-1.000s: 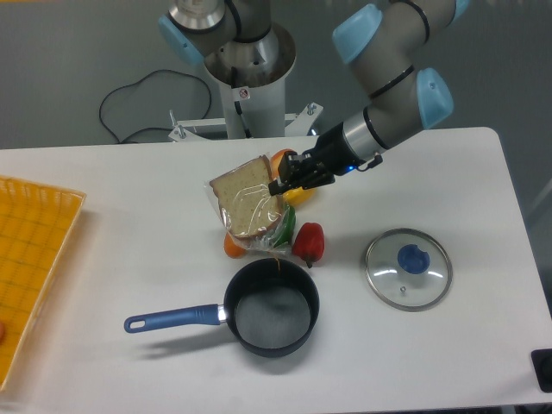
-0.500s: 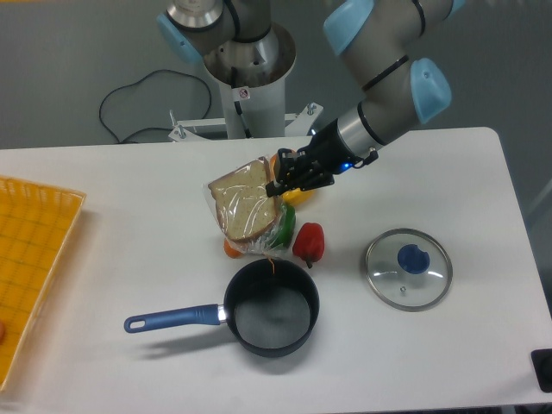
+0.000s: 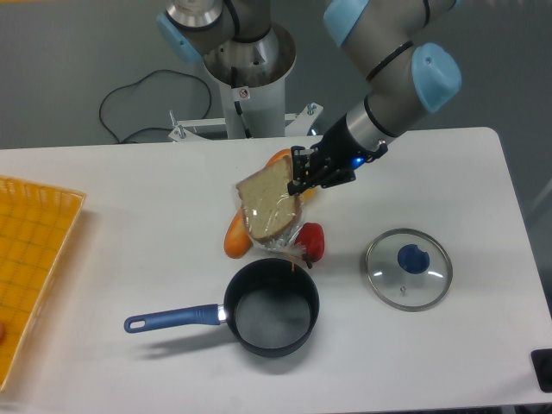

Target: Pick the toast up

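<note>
Above white table (image 3: 103, 285), fingers (image 3: 297, 183) pinch the toast (image 3: 270, 203) by its upper-right corner, hanging tilted down-left.

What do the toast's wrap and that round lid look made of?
The toast, held by the hand, sits in thin clear plastic film: it is glossy and crinkled below the slice. The lid looks like clear glass with a metal rim and a blue knob, probably plastic.

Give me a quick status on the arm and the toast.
End effector shut on the toast, gripping its upper right corner. Toast tilted, hanging above the orange loaf and red pepper. Pot close by, nothing blocking above.
</note>
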